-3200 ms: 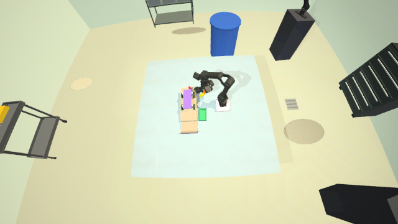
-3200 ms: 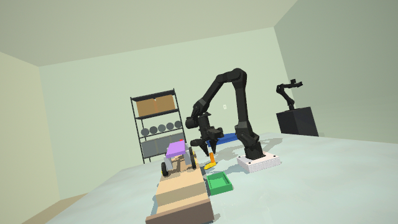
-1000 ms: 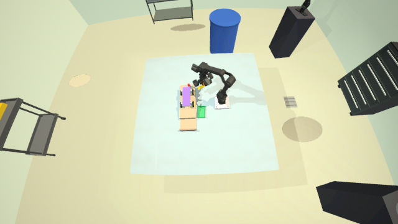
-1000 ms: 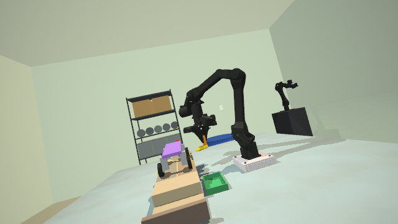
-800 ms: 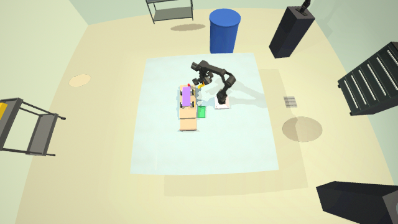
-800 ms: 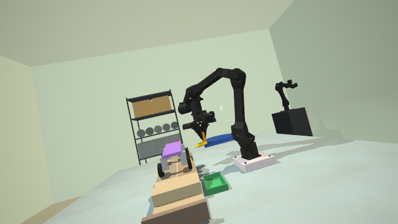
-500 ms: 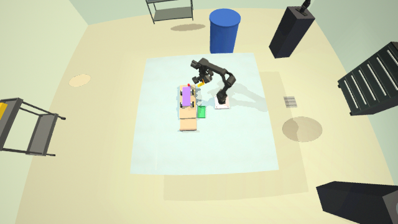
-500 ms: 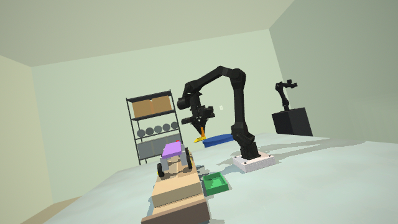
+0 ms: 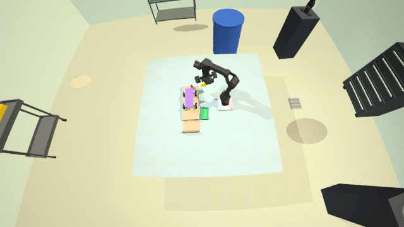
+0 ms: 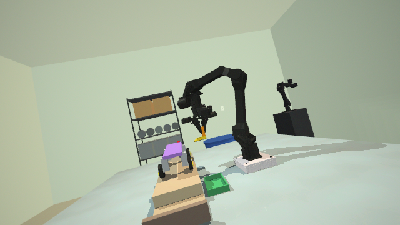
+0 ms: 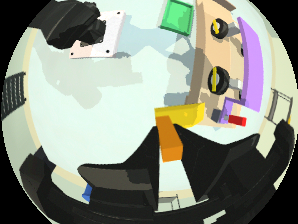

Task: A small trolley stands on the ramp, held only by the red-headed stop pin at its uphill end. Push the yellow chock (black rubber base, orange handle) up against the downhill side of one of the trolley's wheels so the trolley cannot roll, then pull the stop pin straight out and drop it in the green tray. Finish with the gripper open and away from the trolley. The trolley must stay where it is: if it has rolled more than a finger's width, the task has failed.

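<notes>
The gripper [image 9: 207, 82] [image 10: 201, 134] [image 11: 167, 130] is shut on the orange handle of the yellow chock [image 9: 203, 84] [image 10: 200, 139] [image 11: 187, 115]. It holds the chock in the air beside the ramp's uphill end. The purple-topped trolley [image 9: 189, 98] [image 10: 172, 150] [image 11: 253, 65] stands on the wooden ramp [image 9: 190, 115] [image 10: 178, 188]. The red-headed stop pin [image 9: 191, 86] [image 11: 237, 120] is at the trolley's uphill end. The green tray [image 9: 208, 114] [image 10: 219, 190] [image 11: 192, 21] lies beside the ramp. The chock's underside is hidden in the wrist view.
The arm's white base plate [image 9: 221, 108] [image 10: 259, 165] [image 11: 114, 31] stands on the same side of the ramp as the tray. A blue barrel [image 9: 227, 34] [image 10: 219, 142] is beyond the table's edge. A shelf [image 10: 155, 115] stands farther back.
</notes>
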`<act>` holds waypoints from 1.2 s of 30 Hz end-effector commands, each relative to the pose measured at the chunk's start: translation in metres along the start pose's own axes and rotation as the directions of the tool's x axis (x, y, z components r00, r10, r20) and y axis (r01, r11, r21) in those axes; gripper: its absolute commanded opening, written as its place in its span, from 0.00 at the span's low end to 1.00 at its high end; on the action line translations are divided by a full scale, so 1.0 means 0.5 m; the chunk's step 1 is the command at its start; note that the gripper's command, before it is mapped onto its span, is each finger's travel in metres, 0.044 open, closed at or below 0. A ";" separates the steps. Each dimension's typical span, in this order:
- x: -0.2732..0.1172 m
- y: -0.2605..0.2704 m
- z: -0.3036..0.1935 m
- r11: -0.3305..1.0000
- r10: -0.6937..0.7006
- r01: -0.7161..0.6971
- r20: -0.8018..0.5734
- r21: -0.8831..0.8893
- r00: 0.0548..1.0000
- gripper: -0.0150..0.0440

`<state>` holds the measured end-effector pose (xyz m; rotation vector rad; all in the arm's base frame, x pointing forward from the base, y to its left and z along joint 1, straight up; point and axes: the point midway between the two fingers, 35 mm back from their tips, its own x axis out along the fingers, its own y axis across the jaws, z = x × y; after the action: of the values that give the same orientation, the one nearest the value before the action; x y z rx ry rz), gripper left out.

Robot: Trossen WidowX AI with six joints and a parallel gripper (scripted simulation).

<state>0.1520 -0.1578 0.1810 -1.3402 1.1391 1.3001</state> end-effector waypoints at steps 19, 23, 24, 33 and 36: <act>0.000 0.000 0.001 0.725 0.002 -0.003 0.002 0.689 1.000 0.25; 0.000 0.000 0.001 0.684 0.002 -0.003 0.002 0.729 1.000 0.25; 0.000 0.000 0.001 0.664 0.002 -0.003 0.002 0.748 1.000 0.25; 0.000 0.000 0.001 0.405 0.002 -0.004 0.003 0.914 1.000 0.25; 0.000 0.000 0.001 0.311 0.002 -0.004 0.003 0.951 1.000 0.25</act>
<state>0.1523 -0.1575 0.1813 -0.4751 1.5133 0.4407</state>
